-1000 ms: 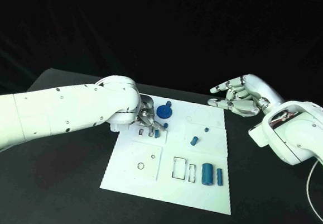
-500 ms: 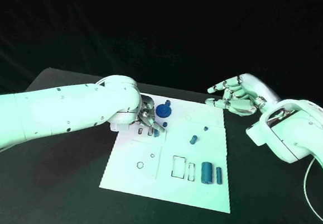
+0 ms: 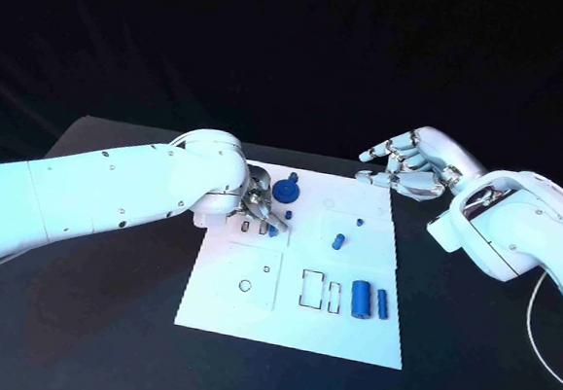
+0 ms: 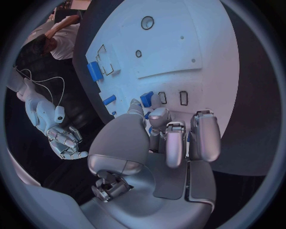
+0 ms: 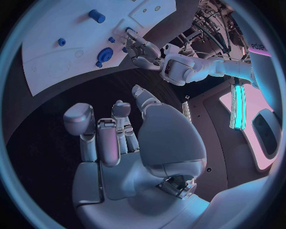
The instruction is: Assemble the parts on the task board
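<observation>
At the black worktop (image 3: 96, 306), the robot's silver left hand (image 3: 257, 211) pinches a small blue part (image 4: 147, 99) over the flat white task board (image 3: 291, 329), apparently seating it in a slot, while the right hand (image 3: 407, 164) hovers, fingers loosely curled and empty.

Your left hand (image 3: 254, 209) covers the task board (image 3: 291, 329) beneath its fingers, but you can tell that it holds a part. The small blue part (image 4: 147, 98) by its fingertips is half hidden. Board markings beyond the right hand (image 5: 128, 138) are faint but visible.
</observation>
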